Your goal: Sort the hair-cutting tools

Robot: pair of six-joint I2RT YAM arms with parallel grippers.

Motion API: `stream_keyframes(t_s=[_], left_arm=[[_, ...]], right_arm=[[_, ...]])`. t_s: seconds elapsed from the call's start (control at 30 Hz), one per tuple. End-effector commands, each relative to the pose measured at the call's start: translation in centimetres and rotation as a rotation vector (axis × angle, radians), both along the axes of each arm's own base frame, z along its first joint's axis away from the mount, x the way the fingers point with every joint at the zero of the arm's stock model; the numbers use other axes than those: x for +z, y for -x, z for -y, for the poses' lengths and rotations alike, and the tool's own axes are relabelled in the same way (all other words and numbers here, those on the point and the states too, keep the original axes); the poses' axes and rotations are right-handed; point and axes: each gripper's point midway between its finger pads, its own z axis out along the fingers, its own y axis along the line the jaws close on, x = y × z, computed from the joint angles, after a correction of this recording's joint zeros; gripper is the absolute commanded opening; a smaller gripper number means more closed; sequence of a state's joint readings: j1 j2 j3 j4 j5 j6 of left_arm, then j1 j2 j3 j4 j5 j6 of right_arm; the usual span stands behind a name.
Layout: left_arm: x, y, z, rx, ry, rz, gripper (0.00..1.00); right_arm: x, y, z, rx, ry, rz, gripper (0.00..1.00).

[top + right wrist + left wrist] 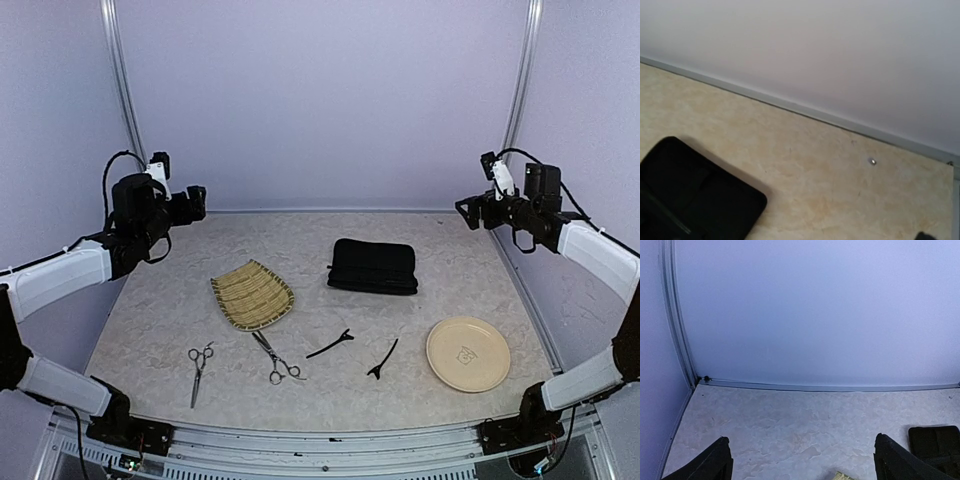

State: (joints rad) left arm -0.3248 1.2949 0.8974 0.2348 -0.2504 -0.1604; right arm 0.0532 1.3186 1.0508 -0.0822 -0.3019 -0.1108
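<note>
Sorting pending, left tool (193,203) and right tool (468,210) hanging released.
Lying toward six o'clock on desk (300,240): left scissors (200,368), right scissors (277,360), left clip (331,345), right clip (383,360); probably light, stiff, slick, favouring pivot or mid-body pinching.

This is a robotics lab test cell, not a home or a shop. A marble-patterned counter (400,320) is boxed in on three sides by plain pale walls (320,100), with aluminium posts (120,90) in the rear corners. The left arm (55,278) and right arm (600,258) stand on a metal rail (320,440) at the near edge, with cables exposed. Staged props lie spaced apart: one pair of scissors (199,368), a second pair (275,360), one hair clip (330,345), another clip (383,360), a woven tray (252,295), a black case (373,266) and a plate (468,353).
</note>
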Motion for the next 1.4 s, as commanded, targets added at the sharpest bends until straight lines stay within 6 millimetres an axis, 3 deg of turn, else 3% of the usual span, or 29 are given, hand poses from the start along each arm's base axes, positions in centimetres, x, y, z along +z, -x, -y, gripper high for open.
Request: stream_keyframes(t_s=[0.0,0.13,0.27,0.33,0.47,0.57,0.67,0.77,0.93,1.17,1.37], left_arm=[[1.8,0.4,3.6,-0.186,0.014,0.039,0.9],[0.4,1.4,8.1,-0.33,-0.052,-0.013,0.82],[-1.7,4.3,15.1,-0.617,-0.105,-0.096,0.61],[-3.2,6.0,18.5,-0.733,-0.12,-0.159,0.55],[-7.3,10.5,24.4,-0.904,-0.193,-0.265,0.56],[-10.7,13.6,27.5,-0.985,-0.163,-0.372,0.58],[-13.8,16.5,29.8,-1.056,-0.138,-0.463,0.59],[-16.7,18.8,31.3,-1.114,-0.154,-0.535,0.58],[-21.2,20.2,31.5,-1.116,-0.15,-0.621,0.64],[-22.5,20.3,30.6,-1.071,-0.13,-0.631,0.64],[-22.4,20.9,30.2,-1.075,-0.105,-0.633,0.63]], right_arm=[[-1.0,-0.4,0.1,0.036,0.021,0.001,1.0],[-2.9,1.6,-2.8,0.275,0.059,-0.029,0.97],[-4.7,3.9,-5.9,0.453,0.126,-0.068,0.83],[-6.1,5.4,-7.8,0.541,0.2,-0.084,0.77],[-9.0,8.5,-11.1,0.717,0.311,-0.129,0.67],[-10.2,10.9,-13.4,0.842,0.342,-0.142,0.64],[-11.4,12.1,-14.6,0.912,0.378,-0.141,0.63],[-13.3,12.7,-15.7,0.977,0.442,-0.157,0.59],[-15.9,12.6,-17.5,1.046,0.565,-0.168,0.5],[-18.2,9.1,-18.6,1.036,0.617,-0.185,0.45],[-19.7,7.1,-19.8,1.042,0.601,-0.225,0.41]])
